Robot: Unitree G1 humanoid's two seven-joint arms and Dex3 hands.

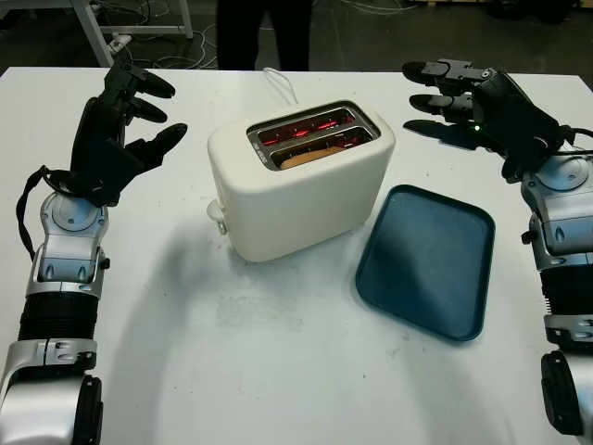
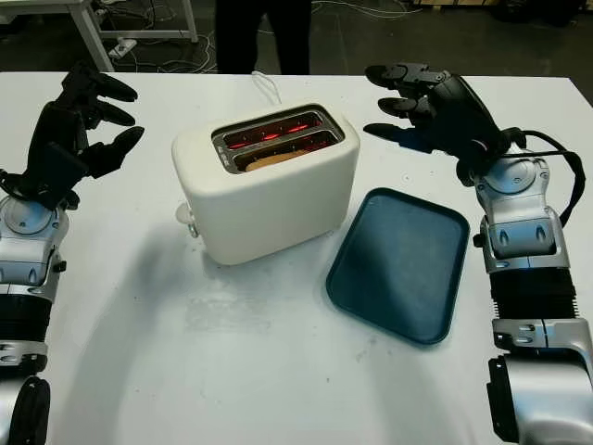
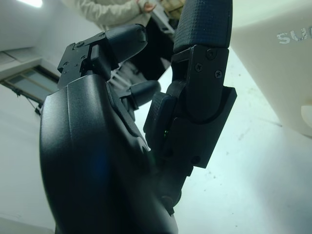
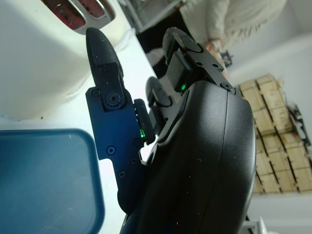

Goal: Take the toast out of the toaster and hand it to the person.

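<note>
Both hands, left hand (image 1: 125, 125) and right hand (image 1: 473, 107), flank the toaster (image 1: 301, 181), seemingly empty, the left's fingers partly curled, the right's uncurled.

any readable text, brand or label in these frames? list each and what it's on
"SU": raised letters on the white toaster's side wall, seen in the left wrist view; the word is cut off at the picture's edge, so the rest cannot be read.
Nothing readable on the blue tray, on the left hand or on the right hand.
</note>
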